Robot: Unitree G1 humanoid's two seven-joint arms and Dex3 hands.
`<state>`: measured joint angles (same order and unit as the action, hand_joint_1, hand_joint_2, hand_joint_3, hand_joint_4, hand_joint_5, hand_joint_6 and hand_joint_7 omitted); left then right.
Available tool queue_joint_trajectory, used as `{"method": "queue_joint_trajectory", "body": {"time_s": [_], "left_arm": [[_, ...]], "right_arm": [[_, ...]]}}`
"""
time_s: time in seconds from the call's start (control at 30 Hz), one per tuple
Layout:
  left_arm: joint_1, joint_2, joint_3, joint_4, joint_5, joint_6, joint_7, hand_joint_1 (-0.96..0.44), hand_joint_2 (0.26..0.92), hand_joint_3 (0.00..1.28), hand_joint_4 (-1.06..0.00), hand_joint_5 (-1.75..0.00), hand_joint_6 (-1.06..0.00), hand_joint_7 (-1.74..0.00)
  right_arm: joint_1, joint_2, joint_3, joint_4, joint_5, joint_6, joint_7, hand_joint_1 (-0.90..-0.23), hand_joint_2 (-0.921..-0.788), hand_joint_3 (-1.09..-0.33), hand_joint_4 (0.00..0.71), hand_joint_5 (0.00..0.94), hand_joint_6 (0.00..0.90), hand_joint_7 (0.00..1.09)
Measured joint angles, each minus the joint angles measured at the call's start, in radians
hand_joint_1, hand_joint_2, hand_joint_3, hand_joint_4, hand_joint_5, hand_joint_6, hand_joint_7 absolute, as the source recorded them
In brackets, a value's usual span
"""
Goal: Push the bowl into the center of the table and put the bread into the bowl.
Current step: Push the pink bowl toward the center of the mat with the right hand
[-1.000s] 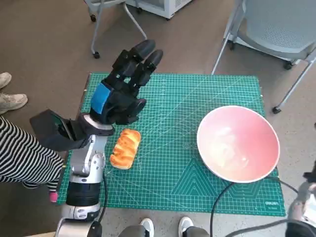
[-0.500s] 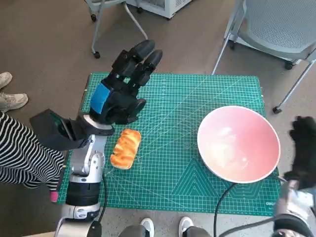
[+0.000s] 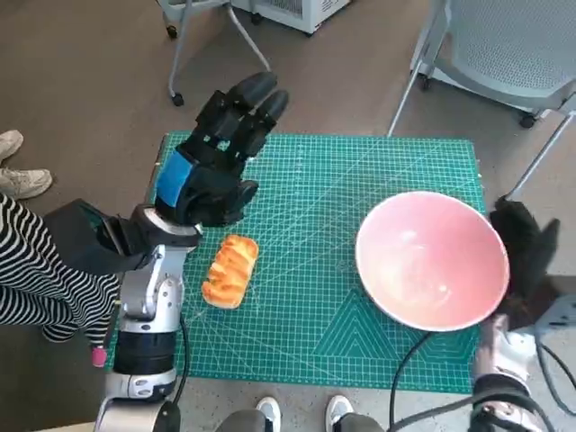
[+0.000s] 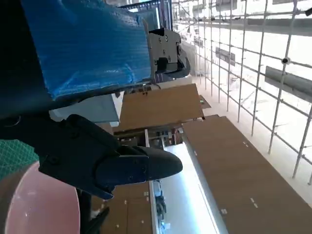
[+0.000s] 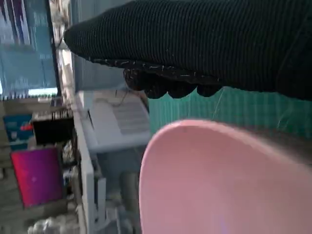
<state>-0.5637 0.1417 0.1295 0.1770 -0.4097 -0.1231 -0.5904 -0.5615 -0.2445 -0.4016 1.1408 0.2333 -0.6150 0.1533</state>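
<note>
No lettering can be read with confidence at this moment. The green cutting mat (image 3: 315,297) carries a printed white grid and diagonal guide lines, and small white marks near its front right corner, partly behind the right hand (image 3: 526,256), are too small to make out. A blue screen (image 5: 27,44) in the right wrist view shows only blurred lines.

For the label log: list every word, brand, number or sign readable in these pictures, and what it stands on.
None can be read.
Green cutting mat: only ruled grid lines; any print at its corner is hidden or too small.
Blue panel in the right wrist view: pale lettering, too blurred to read.
</note>
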Motion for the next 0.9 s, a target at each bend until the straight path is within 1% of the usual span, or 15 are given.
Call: {"method": "queue_joint_trajectory", "body": {"time_s": [0.17, 0.4, 0.7, 0.9], "left_arm": [[0.002, 0.001, -0.001, -0.004, 0.000, 0.008, 0.000, -0.63, 0.840, 0.46, -0.01, -0.14, 0.00, -0.50], [0.005, 0.006, 0.001, -0.010, 0.000, 0.010, 0.000, -0.61, 0.842, 0.45, -0.01, -0.14, 0.00, -0.50], [0.017, 0.008, 0.000, -0.016, 0.000, 0.015, 0.003, -0.61, 0.848, 0.43, -0.01, -0.14, 0.00, -0.49], [0.022, 0.009, 0.003, -0.026, 0.000, 0.017, 0.006, -0.62, 0.874, 0.37, -0.01, -0.14, 0.00, -0.50]], "right_arm": [[-0.026, 0.021, 0.013, 0.000, 0.000, 0.005, 0.014, -0.623, -0.921, -0.906, 0.174, 0.005, 0.118, 0.47], [-0.034, 0.027, 0.018, 0.000, 0.000, 0.007, 0.018, -0.620, -0.921, -0.912, 0.172, 0.003, 0.113, 0.46], [-0.105, 0.075, 0.054, -0.001, -0.001, 0.021, 0.041, -0.615, -0.921, -0.930, 0.170, 0.001, 0.104, 0.46], [-0.149, 0.099, 0.066, -0.001, -0.002, 0.033, 0.043, -0.605, -0.921, -0.944, 0.163, 0.000, 0.096, 0.46]]}}
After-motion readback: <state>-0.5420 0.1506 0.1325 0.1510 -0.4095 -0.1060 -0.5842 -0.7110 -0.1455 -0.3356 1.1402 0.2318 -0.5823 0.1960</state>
